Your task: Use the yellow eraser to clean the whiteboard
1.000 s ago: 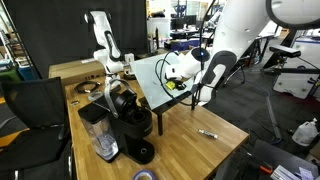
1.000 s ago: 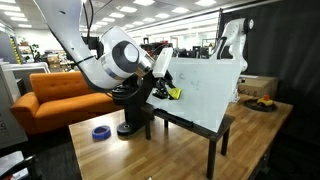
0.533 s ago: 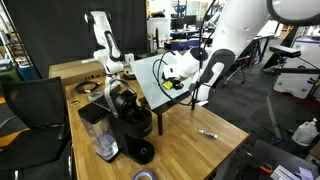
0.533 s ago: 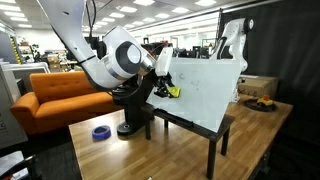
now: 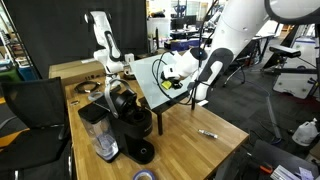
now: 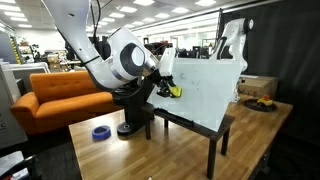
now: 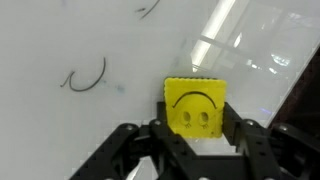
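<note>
Item: yellow eraser (image 7: 194,106), smiley-printed. Likely light, soft foam. I have the jaws clamped on its side edges, with its face against the whiteboard (image 7: 70,35). A pen curl (image 7: 88,78) lies left of the jaws.

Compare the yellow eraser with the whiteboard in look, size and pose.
The small bright yellow square eraser is far smaller than the white rectangular whiteboard. The eraser carries a dark smiley face; the whiteboard carries a few thin pen strokes. The eraser sits clamped in the end effector; the whiteboard stands tilted on its black stand. Both are flat.
</note>
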